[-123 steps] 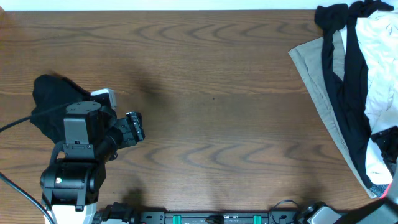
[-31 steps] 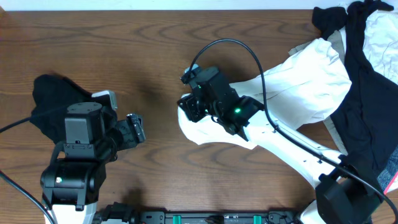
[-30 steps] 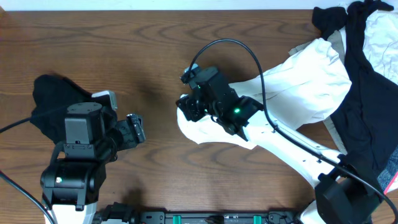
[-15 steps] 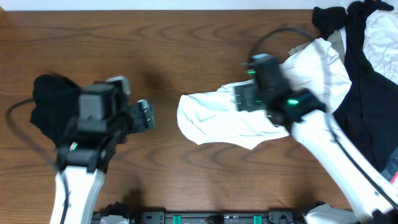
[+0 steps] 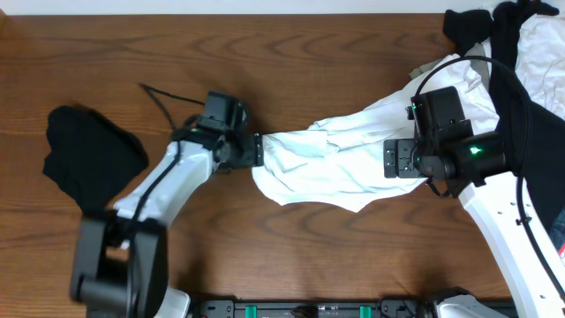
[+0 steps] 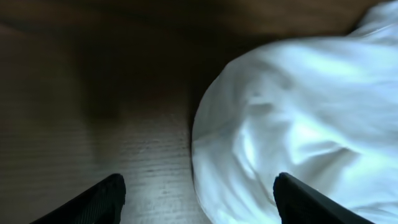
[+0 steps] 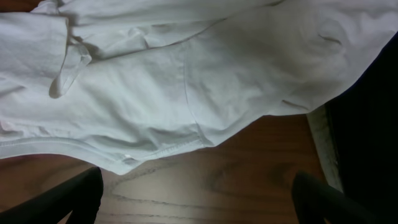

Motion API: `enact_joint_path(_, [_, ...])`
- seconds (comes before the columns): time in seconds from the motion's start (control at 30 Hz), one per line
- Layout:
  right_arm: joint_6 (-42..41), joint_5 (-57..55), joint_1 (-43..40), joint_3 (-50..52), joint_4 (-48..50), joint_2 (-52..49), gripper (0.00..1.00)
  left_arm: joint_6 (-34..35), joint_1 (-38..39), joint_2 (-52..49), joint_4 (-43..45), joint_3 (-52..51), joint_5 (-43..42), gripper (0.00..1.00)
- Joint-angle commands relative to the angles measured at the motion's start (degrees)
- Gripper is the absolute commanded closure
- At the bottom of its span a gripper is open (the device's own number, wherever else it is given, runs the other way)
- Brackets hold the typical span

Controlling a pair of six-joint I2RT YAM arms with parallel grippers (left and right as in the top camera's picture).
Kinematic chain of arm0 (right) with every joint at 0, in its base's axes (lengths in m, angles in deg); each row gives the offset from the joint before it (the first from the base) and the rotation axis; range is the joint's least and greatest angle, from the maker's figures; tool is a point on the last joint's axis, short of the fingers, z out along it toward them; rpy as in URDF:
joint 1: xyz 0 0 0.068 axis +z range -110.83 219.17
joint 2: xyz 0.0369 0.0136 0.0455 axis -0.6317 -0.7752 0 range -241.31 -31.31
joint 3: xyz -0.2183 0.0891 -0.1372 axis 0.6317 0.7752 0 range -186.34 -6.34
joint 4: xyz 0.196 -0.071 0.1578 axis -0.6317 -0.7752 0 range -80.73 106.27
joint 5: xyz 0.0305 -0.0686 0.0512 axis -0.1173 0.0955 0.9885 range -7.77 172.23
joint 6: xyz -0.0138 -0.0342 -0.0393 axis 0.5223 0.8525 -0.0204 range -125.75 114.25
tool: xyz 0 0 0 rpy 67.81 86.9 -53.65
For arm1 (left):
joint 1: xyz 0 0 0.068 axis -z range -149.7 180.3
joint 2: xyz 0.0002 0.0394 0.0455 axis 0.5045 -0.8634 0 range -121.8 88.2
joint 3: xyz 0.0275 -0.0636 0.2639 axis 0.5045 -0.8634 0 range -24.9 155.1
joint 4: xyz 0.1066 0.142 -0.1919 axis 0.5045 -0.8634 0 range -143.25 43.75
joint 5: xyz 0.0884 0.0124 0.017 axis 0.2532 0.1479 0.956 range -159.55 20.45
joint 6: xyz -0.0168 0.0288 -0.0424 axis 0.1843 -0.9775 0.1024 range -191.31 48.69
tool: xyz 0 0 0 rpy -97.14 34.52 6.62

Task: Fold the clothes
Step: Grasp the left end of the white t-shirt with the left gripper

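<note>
Your left gripper [image 6: 198, 186]: jaws wide, nothing in them. The rounded left end of the white T-shirt [image 5: 327, 168] lies just under and ahead of the fingertips. Your right gripper [image 7: 196, 180]: jaws wide too, empty, hanging over the shirt's lower hem with bare table [image 5: 309, 62] between the fingers. The shirt sits mid-table as a crumpled band running from the left gripper up toward the pile [image 5: 516, 97] at the right edge.

Risks, as I judge them:
- The left end is bunched. Close there and you likely pinch several layers (or sleeve plus body), and the shirt won't spread flat.
- The shirt's far end runs into the pile. Pull left hard and dark pieces from it probably come along.
- The right jaws sit at the hem edge. Close low and you may catch only the hem or scrape the wood.
- Opposing pulls from both arms would rope the shirt up rather than open it.

Can't make out:
- Collar, sleeves, which side faces up: too rumpled.
- The shirt's right end: partly covered by the right arm.
- The left wrist view is dark and soft, so you can't tell whether the fingertips touch fabric or table.
- The pile is cut off by the frame, so there's no piece count.
- The black garment [image 5: 88, 159] at far left lies well apart, shape unreadable.
</note>
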Motion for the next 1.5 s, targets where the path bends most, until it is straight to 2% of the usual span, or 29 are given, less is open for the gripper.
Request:
enact_joint_path(0.0, [-1.2, 0.1, -0.4, -0.5, -0.1, 0.8, 0.05, 0.2, 1.6, -4.2, 0.6, 0.6, -3.1, 0.22])
enact_joint_path(0.17, [-1.7, 0.1, -0.3, -0.4, 0.1, 0.7, 0.06, 0.3, 3.9, -7.7, 0.9, 0.6, -4.0, 0.22])
enact_joint_path(0.23, [-1.6, 0.0, -0.3, -0.4, 0.1, 0.7, 0.09, 0.3, 4.7, -7.9, 1.1, 0.6, -4.0, 0.27])
enact_joint_path(0.27, [-1.6, 0.0, -0.3, -0.4, 0.1, 0.7, 0.1, 0.3, 5.0, -7.9, 1.3, 0.6, -4.0, 0.37])
enact_joint_path(0.33, [-1.7, 0.1, -0.3, -0.4, 0.1, 0.7, 0.13, 0.3, 5.2, -7.9, 1.3, 0.6, -3.9, 0.81])
enact_joint_path(0.37, [-1.6, 0.0, -0.3, -0.4, 0.1, 0.7, 0.15, 0.3, 5.0, -7.9, 1.0, 0.6, -3.2, 0.94])
enact_joint_path(0.43, [-1.7, 0.1, -0.3, -0.4, 0.1, 0.7, 0.16, 0.3, 4.7, -7.7, -0.1, 0.6, -0.5, 0.94])
enact_joint_path(0.57, [-1.6, 0.0, -0.3, -0.4, -0.2, 0.7, 0.17, 0.3, 1.7, -4.9, -4.9, 0.6, 14.8, 0.94])
enact_joint_path(0.67, [-1.6, 0.0, -0.3, -0.4, -0.3, 0.7, 0.17, 0.3, -3.2, 0.0, -6.7, 0.7, 22.9, 0.94])
enact_joint_path(0.83, [-1.6, 0.1, -0.3, -0.4, -0.2, 0.7, 0.17, 0.3, -14.0, 9.0, -5.3, 2.0, 21.9, 0.94])
enact_joint_path(0.87, [-1.6, 0.1, -0.3, -0.4, -0.2, 0.7, 0.16, 0.3, -16.1, 10.6, -4.8, 2.4, 18.7, 0.73])
enact_joint_path(0.9, [-1.6, 0.1, -0.3, -0.4, -0.2, 0.7, 0.16, 0.3, -17.4, 11.7, -4.6, 2.6, 15.6, 0.44])
enact_joint_path(0.93, [-1.6, 0.1, -0.3, -0.4, -0.2, 0.7, 0.16, 0.3, -18.4, 12.7, -4.7, 2.6, 12.4, 0.1])
enact_joint_path(0.97, [-1.7, 0.1, -0.3, -0.4, -0.1, 0.7, 0.16, 0.3, -19.0, 13.6, -5.3, 2.6, 9.1, 0.02])
enact_joint_path(1.1, [-2.2, 0.5, -0.3, -0.4, -0.1, 0.7, 0.16, 0.3, -18.3, 15.6, -12.8, 2.5, -4.6, 0.02])
enact_joint_path(1.2, [-2.2, 0.5, -0.3, -0.4, 0.0, 0.7, 0.16, 0.3, -14.7, 15.4, -23.5, 2.3, -12.2, 0.02])
enact_joint_path(1.33, [-2.2, 0.5, -0.3, -0.4, 0.4, 0.7, 0.16, 0.6, -9.4, 15.0, -28.9, 0.6, -12.3, 0.02])
enact_joint_path(1.47, [-2.2, 0.5, -0.3, -0.4, 0.9, 0.7, 0.15, 7.0, -4.9, 15.0, -26.8, -3.2, -11.5, 0.02])
